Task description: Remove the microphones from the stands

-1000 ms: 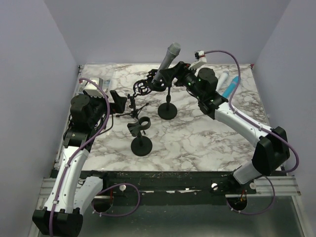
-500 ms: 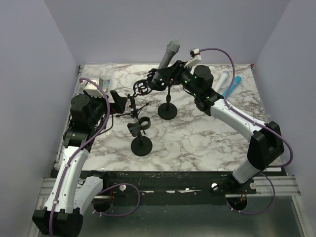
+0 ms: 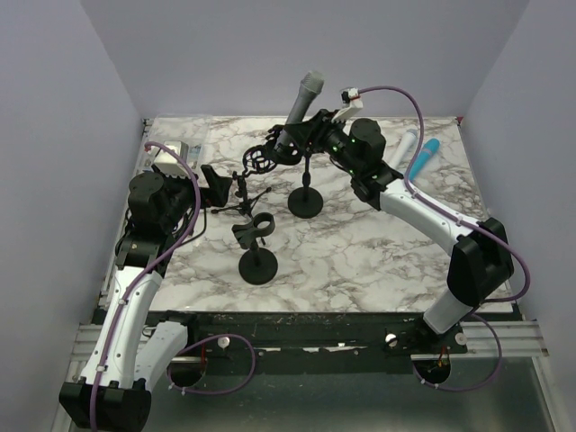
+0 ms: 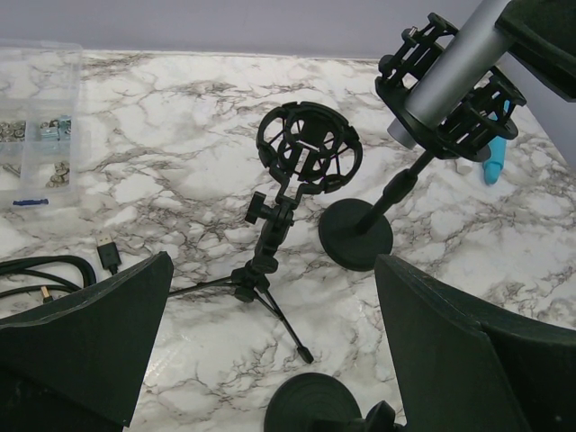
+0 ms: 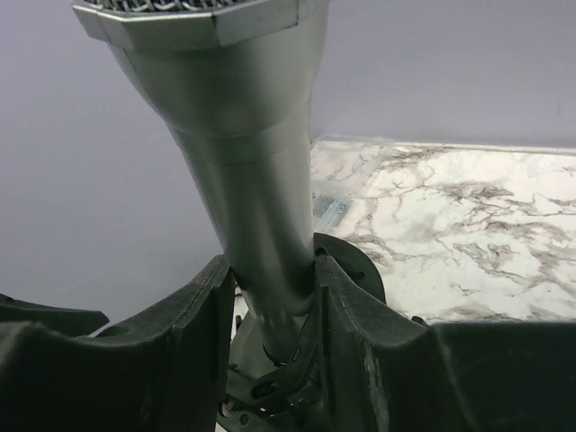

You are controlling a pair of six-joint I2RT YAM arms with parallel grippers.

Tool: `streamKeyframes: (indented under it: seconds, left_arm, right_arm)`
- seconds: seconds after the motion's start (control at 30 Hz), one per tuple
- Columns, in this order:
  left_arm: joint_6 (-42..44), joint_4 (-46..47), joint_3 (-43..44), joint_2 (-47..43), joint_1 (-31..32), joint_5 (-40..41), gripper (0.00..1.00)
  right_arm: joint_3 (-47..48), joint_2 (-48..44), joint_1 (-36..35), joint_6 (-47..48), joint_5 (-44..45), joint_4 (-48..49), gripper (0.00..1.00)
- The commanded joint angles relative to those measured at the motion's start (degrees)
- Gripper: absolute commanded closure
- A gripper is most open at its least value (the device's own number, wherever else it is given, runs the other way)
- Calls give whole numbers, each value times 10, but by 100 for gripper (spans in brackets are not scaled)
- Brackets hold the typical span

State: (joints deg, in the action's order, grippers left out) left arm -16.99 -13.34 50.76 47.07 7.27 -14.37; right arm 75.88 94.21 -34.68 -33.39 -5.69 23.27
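Overhead, looking down from behind the bases (image 3: 101, 400); shared microphone (image 4: 450, 67) far ahead of left pincer (image 4: 273, 270), close-up within right pincer (image 5: 270, 301).

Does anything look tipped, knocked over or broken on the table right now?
Nothing stands out. The microphone leans in its shock mount with the right gripper shut on it; its stand, the tripod stand and the clip stand all sit upright.

Three black stands: a round-base stand (image 3: 306, 202) at centre, a tripod stand (image 3: 241, 189) to its left and a clip stand (image 3: 257, 268) lower down. One silver microphone (image 3: 304, 103) shows at upper centre. At upper right lie two slim sticks, a white stick (image 3: 407, 144) and a blue stick (image 3: 427, 155), and one clear box (image 3: 171, 153) sits at upper left.
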Motion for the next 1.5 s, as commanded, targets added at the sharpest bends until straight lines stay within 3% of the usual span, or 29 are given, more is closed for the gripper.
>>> streamKeyframes:
  seconds: [0.0,0.2,0.43,0.67,0.9,1.13,1.33,1.47]
  left_arm:
    - [-1,9,4,-1,4,-16,1]
    - [-1,9,4,-1,4,-17,1]
    - [-1,9,4,-1,4,-17,1]
    - [-1,9,4,-1,4,-17,1]
    - [-2,10,4,-3,5,-19,1]
    - [-2,9,4,-1,9,-16,1]
    - [-4,11,4,3,14,-22,1]
    - [-4,10,5,1,19,-21,1]
  right_arm:
    - [19,1,-10,21,-4,24,69]
    - [26,-12,-10,25,9,28,87]
    - [57,-20,-10,27,22,18,99]
    - [88,-45,-10,61,54,-8,99]
    - [82,-100,-10,150,191,-39,99]
    - [44,-135,-5,256,384,-75,99]
    - [-22,-141,31,321,486,-84,99]
    - [-42,-125,94,280,509,-149,99]
